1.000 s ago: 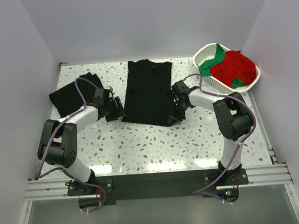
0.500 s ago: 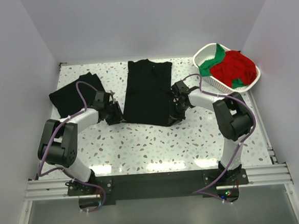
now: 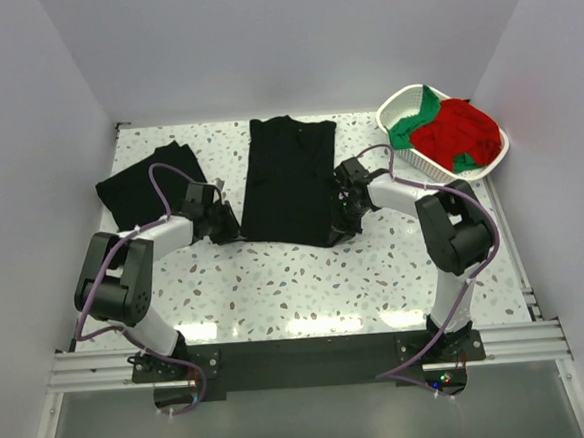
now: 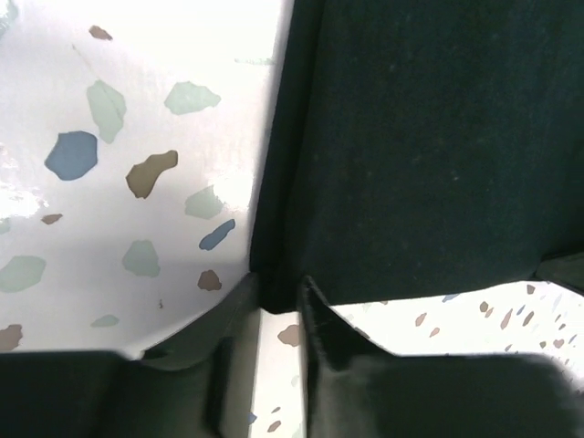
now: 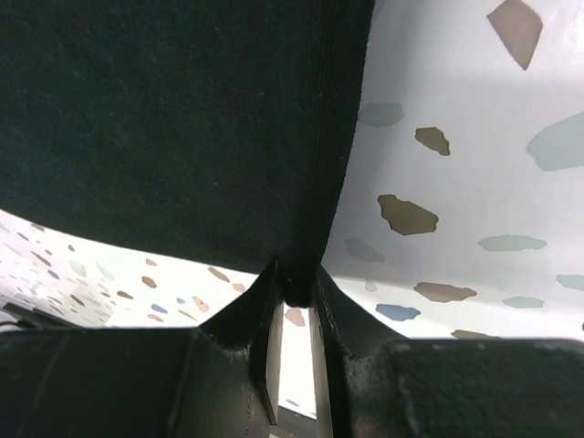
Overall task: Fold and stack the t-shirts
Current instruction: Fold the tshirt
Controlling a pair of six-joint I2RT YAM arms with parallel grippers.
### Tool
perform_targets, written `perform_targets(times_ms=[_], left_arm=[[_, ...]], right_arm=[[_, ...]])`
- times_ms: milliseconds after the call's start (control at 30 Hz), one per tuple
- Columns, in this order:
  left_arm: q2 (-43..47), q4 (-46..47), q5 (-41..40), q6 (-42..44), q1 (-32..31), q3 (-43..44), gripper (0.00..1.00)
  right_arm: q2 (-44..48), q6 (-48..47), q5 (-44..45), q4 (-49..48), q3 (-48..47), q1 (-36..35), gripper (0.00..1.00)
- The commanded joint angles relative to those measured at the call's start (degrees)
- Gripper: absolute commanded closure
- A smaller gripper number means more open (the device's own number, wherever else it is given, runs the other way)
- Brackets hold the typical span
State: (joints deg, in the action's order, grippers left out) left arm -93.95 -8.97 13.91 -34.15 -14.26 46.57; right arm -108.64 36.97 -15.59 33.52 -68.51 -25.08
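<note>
1. Speckled terrazzo table point(image 3: 276, 280) is carrying a flat black t-shirt point(image 3: 289, 179), which is lying as a long rectangle with its short near edge facing the arm bases.
2. At that shirt's near left corner, the left gripper point(image 3: 234, 227) is sitting low over the table. In the left wrist view its jaws are standing narrowly apart. The shirt's corner is lying just between the fingertips point(image 4: 239, 306), and a strip of bare table is showing in the gap behind it.
3. At the shirt's near right corner, the right gripper point(image 3: 341, 226) is pinching the cloth. In the right wrist view its jaws are clamping a fold of the shirt's side edge, and dark cloth is filling only the top of the space between the fingertips point(image 5: 265, 301).
4. Beyond both grippers the shirt is stretching away flat, with its neckline at the far end.
5. Left of the shirt and apart from it, a folded black t-shirt point(image 3: 149, 186) is lying at a slant.
6. Right of the shirt's far end, a white lattice basket point(image 3: 392, 102) is holding a red t-shirt point(image 3: 463, 132). A green t-shirt point(image 3: 411, 128) is spilling toward the rim on the side nearer the flat shirt.
</note>
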Motion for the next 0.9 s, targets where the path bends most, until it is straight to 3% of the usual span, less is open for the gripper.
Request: perform_targets(times_ms=[0, 67, 133, 200, 467, 867], left_arm=[[-1.3, 4.2, 3.2, -1.9, -0.1, -2.6, 0.77], [-1.9, 5.1, 4.1, -2.4, -0.2, -2.8, 0.85], [-1.9, 4.8, 3.9, -2.6, -0.2, -2.7, 1.00], [-0.5, 4.3, 3.3, -2.4, -0.2, -2.4, 1.00], [8.3, -0.9, 2.0, -1.9, -1.3, -1.5, 1.00], [23.4, -14.7, -2.0, -4.3, -8.8, -2.4, 1.00]], right_arm=[[-0.9, -0.7, 2.1, 0.8, -1.4, -0.1, 0.83], [-0.8, -0.8, 2.1, 0.9, -1.5, -0.1, 0.86], [-0.7, -1.1, 2.6, 1.6, -1.8, -0.1, 0.94], [-0.3, -1.5, 3.1, 3.0, -2.3, -0.1, 1.00], [4.2, -2.6, 3.7, 8.6, -2.6, -0.1, 1.00], [21.0, -4.4, 6.5, 20.0, 4.2, -0.1, 1.00]])
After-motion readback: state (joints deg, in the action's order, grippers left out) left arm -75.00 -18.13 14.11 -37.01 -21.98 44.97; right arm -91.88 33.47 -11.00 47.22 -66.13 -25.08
